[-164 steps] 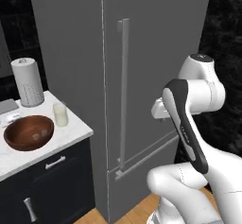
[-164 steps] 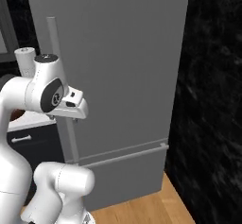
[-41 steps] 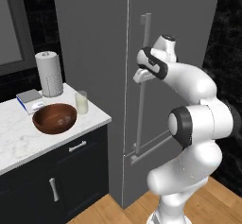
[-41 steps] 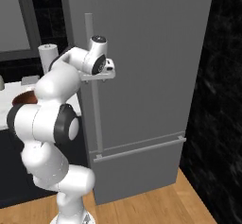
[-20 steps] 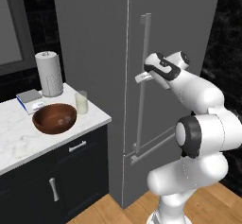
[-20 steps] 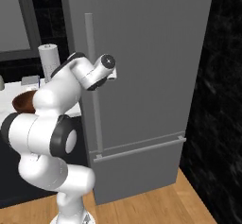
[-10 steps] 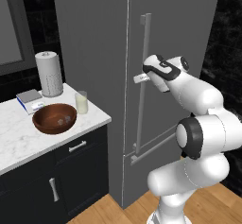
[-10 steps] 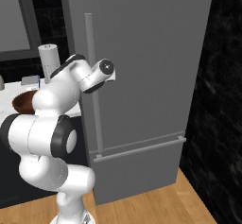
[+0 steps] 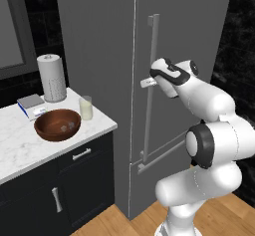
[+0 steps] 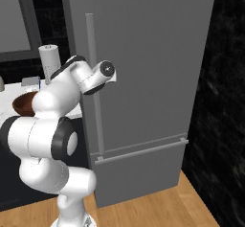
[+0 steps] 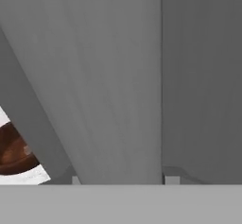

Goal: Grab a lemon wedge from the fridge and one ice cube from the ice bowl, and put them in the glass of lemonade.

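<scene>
The tall grey fridge stands with its doors closed, so the lemon wedge is hidden. My gripper is at the long vertical bar handle, about halfway up. In the hand view the handle fills the whole gap between my fingertips, so the jaws are shut on it. The reddish-brown ice bowl sits on the counter to the left of the fridge. The glass of lemonade stands just behind the bowl's right side. A slice of the ice bowl also shows in the hand view.
A white paper towel roll and a small box stand at the back of the white marble counter. Dark cabinets with drawer handles lie below it. A dark wall flanks the fridge on the right; wooden floor lies in front.
Over the last second the hand has stayed at the handle and its jaws have closed in on the bar. Before that the arm swung its hand up to the handle.
</scene>
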Controlling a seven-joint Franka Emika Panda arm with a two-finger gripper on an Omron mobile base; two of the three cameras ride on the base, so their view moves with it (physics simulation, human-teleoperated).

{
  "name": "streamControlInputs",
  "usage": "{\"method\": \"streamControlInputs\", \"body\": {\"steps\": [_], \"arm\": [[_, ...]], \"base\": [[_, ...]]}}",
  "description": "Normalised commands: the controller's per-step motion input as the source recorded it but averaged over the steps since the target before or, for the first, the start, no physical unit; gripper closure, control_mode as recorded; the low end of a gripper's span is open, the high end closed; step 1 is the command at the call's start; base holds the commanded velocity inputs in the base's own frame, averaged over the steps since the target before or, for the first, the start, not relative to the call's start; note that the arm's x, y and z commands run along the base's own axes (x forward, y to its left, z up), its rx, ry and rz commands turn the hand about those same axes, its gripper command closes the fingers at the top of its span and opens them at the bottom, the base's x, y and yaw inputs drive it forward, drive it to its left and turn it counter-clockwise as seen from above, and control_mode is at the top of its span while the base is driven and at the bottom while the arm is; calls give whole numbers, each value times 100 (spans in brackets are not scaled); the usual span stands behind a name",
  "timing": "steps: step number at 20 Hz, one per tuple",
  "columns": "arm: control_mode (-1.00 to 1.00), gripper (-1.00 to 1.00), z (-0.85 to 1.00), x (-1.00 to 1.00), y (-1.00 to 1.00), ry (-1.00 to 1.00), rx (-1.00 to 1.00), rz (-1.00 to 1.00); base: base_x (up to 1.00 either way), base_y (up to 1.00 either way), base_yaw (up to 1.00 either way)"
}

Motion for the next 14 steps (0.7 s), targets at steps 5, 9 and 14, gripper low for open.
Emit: {"method": "streamControlInputs", "body": {"steps": [5,9,14], "arm": [[-100,100,0,0,10,0,-2,-9],[-100,100,0,0,-13,0,0,-19],[-100,100,0,0,-64,0,0,-25]], "base": [[0,0,0],[0,0,0],[0,0,0]]}}
